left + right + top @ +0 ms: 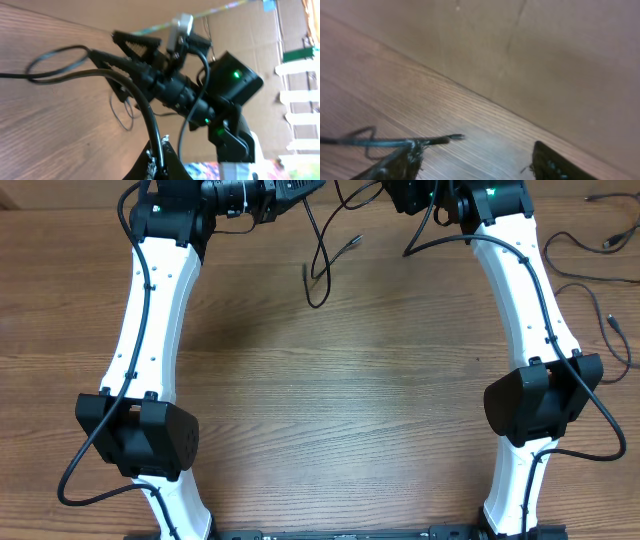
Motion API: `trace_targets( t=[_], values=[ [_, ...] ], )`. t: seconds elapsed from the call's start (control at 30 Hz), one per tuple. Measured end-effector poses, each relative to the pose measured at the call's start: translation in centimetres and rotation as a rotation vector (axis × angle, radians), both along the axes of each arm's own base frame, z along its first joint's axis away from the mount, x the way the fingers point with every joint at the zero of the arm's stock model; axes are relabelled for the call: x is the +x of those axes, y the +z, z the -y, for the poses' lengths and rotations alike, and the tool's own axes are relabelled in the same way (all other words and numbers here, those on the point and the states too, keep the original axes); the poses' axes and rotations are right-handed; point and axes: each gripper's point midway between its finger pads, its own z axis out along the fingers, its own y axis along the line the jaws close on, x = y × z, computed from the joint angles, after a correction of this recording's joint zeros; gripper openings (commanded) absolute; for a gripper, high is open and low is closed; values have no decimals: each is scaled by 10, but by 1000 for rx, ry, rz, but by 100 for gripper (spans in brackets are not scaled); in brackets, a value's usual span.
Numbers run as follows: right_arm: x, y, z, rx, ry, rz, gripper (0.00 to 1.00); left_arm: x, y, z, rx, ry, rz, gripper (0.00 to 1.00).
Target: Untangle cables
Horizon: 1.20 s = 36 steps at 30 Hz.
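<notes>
**Overhead.** The left arm [150, 310] and right arm [525, 290] both reach to the far edge of the wooden table [330, 410]. Their tips run past the top of the frame, so I cannot read the jaws here. Between the arms a looped cord [318, 275] hangs in a narrow black bend, its plug end [355, 242] to the right. More cables [600, 240] lie loose at the far right, partly cut off by the frame edge.

**Left wrist.** The left gripper [156, 157] sits at the bottom edge, mostly cropped. Its jaws are pressed together on a gripped cord [107, 72], which arches up and away to the left. I cannot tell whether this is the looped cord. Opposite it is the right gripper [102, 42], its toothed fingers [135, 42] spread in a V. A blurred loop lies beside the lower fingertip; contact is unclear.

**Right wrist.** Only two dark fingertips show at the bottom edge, standing wide apart. A thin cord [435, 139] lies against the left-hand fingertip. Its end points right into the gap, and it is not pinched. The rest trails off left, out of focus.
</notes>
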Motion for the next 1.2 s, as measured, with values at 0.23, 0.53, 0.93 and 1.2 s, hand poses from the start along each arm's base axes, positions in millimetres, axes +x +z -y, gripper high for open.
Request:
trace_targets(
  t=[0.23,0.53,0.93,1.2],
  values=[
    [-6,-4,-6,21,33,-32,86,-6,5,4,-19,-43,13,4],
    [-16,-14,-9,31,54,-90,86,-3,9,3,-19,-32,43,4],
    [-3,6,-13,53,65,9,86,-25,16,23,-72,-142,-18,4],
    [9,24,-15,66,67,98,89,-63,25,57,-118,-333,-41,4]
  ],
)
